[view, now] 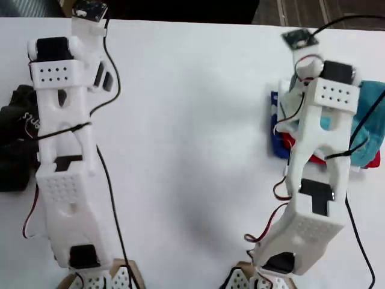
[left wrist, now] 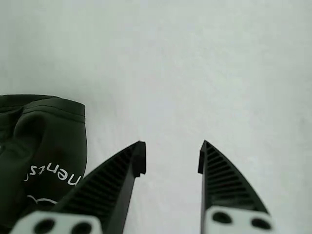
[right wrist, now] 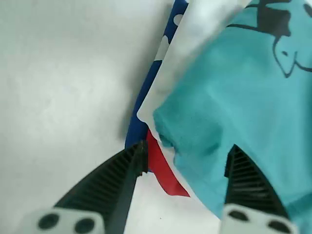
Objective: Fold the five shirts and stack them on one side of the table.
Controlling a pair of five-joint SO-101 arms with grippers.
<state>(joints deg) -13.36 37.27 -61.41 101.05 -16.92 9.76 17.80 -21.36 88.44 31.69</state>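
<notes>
A crumpled black shirt (view: 17, 135) with white print lies at the table's left edge, beside the left arm; it is also the black shirt (left wrist: 41, 146) next to my left gripper (left wrist: 170, 158), which is open over bare table. At the right side sits a stack of shirts: a teal shirt (view: 372, 123) on top, with white, blue and red layers under it. My right gripper (right wrist: 186, 163) hangs open over the edge of the teal shirt (right wrist: 234, 97), above the red shirt (right wrist: 163, 170) and blue shirt (right wrist: 146, 97). Nothing is held.
The white table (view: 192, 120) is bare between the two arms. Cables run along both arms. The right arm (view: 319, 150) covers much of the stack. The table's far edge (view: 180, 21) meets a dark background.
</notes>
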